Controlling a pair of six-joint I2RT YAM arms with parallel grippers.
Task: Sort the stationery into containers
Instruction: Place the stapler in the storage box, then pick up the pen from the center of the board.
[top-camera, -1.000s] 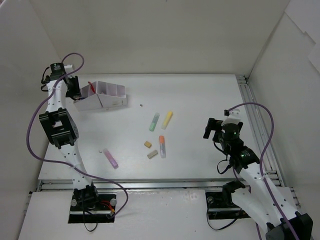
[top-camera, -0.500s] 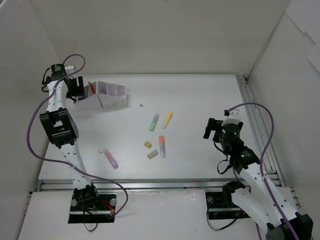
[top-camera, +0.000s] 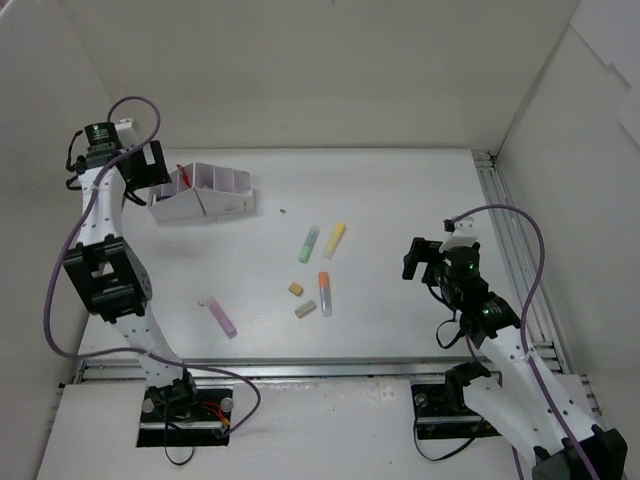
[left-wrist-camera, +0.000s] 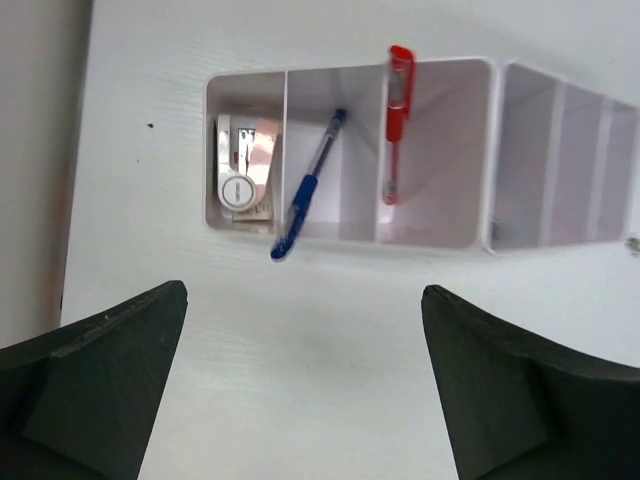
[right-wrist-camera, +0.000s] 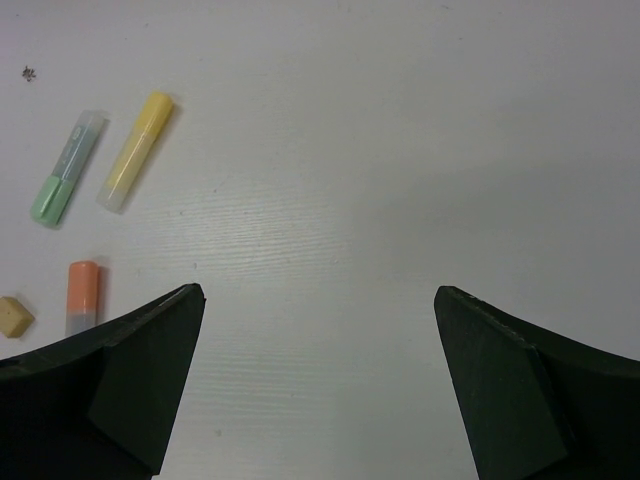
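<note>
Hangs over the box (left-wrist-camera: 440, 150) at upper left of the top view, left fingers (left-wrist-camera: 95, 390) spread, empty. Holds a blue pen (left-wrist-camera: 308, 190), a red pen (left-wrist-camera: 396, 120) and perhaps a sharpener (left-wrist-camera: 240, 182) in separate compartments. Shows right fingers (right-wrist-camera: 110, 390) parted, empty, over the worktop (right-wrist-camera: 400, 150); green marker (right-wrist-camera: 65, 167), yellow marker (right-wrist-camera: 135, 150), orange marker (right-wrist-camera: 82, 290) and eraser (right-wrist-camera: 14, 316) at frame left.
</note>
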